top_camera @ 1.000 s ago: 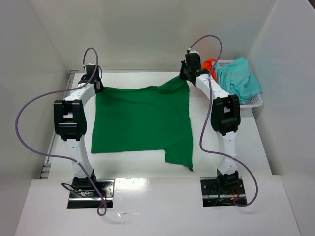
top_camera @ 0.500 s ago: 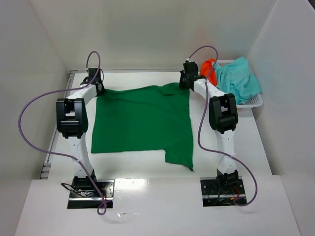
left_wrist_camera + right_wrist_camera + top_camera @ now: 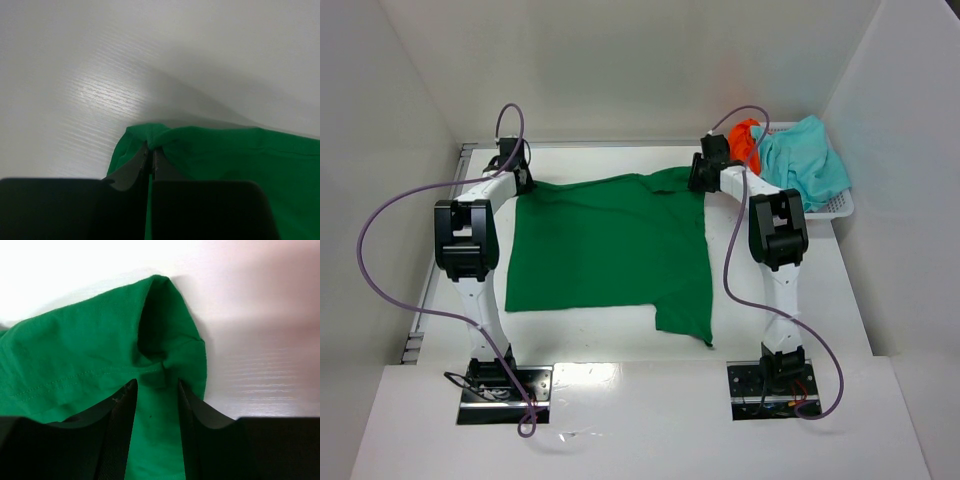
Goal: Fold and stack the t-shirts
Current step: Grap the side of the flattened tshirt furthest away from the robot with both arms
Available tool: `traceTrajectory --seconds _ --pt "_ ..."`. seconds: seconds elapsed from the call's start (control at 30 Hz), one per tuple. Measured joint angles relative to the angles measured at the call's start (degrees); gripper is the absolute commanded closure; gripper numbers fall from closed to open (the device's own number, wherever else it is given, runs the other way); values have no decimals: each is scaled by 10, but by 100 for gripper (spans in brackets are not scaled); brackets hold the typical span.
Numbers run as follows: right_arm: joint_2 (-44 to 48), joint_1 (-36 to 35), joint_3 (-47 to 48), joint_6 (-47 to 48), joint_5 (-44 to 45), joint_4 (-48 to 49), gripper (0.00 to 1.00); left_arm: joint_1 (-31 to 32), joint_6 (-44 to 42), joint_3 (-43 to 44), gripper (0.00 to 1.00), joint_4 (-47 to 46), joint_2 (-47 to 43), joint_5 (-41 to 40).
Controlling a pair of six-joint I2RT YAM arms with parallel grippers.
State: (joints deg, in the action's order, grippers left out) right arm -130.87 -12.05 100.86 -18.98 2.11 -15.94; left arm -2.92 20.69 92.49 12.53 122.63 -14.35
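At the far left of the table, the left gripper sits low over the far left corner of the dark green t-shirt. In the left wrist view its jaws are pressed together, and a small fold of the green cloth is pinched at the tips of the left gripper, with bare white tabletop beyond.

The dark green t-shirt lies spread flat across the middle of the table between the two arms. Its near edge is straight, apart from one part at the near right that hangs further toward the arm bases.

The right gripper is at the shirt's far right corner. In the right wrist view its fingers stand clearly apart. The bunched corner of the green cloth lies on the table between and beyond them, not clamped, so the right gripper holds nothing.

At the far right a white mesh basket stands against the wall. A teal t-shirt is heaped in it, and an orange t-shirt shows just to the left of the teal one, behind the right wrist.
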Motion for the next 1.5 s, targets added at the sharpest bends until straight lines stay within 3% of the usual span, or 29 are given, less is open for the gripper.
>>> traceTrajectory --seconds 0.4,0.53,0.57,0.7,1.17,1.3,1.5 --pt "-27 0 43 4 -22 -1 57 0 -4 6 100 3 8 2" --pt "-52 0 77 6 -31 -4 72 0 -11 8 100 5 12 3" --pt "-57 0 83 6 -32 -5 81 0 -11 9 100 5 13 3" --pt "-65 0 87 6 -32 -9 100 0 -13 20 100 8 18 3" --pt "-57 5 126 6 -30 -30 100 -2 -28 83 100 31 34 7" --pt "-49 10 147 6 -31 -43 100 -11 -34 145 100 51 56 16" --pt "-50 36 255 3 -49 -69 100 -22 -45 242 100 75 102 21"
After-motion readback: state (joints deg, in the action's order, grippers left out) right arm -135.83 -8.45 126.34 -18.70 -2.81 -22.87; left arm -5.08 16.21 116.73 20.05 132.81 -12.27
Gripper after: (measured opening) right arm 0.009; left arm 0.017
